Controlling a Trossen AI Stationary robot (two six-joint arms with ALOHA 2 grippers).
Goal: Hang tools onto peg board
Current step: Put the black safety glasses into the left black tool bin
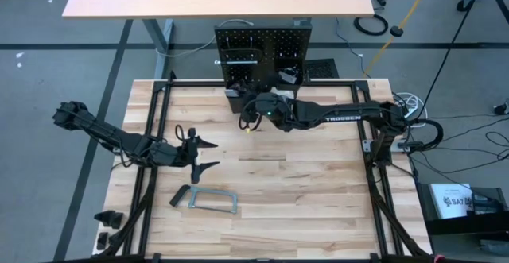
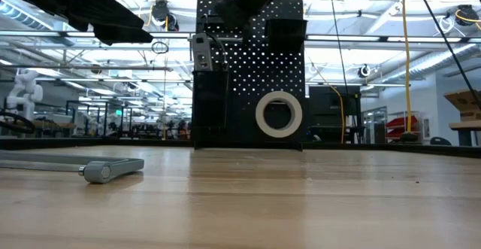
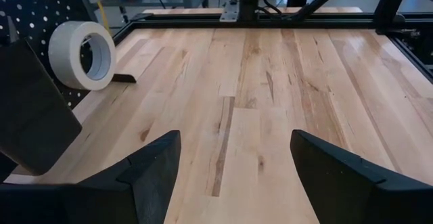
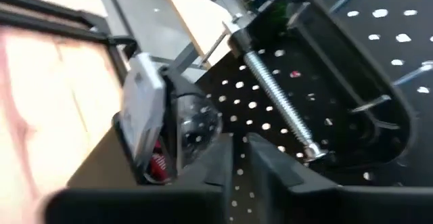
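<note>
Left gripper (image 1: pixel 205 155) hangs with fingers apart, the hacksaw (image 1: pixel 208 200) just toward the worktop's front edge, lying parallel to it, while the right gripper (image 1: pixel 253 114), fingers nearly together on nothing I can see, sits way off at the peg board (image 1: pixel 262 52).

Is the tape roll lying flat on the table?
No: the tape roll hangs upright on the peg board, above the table.
</note>
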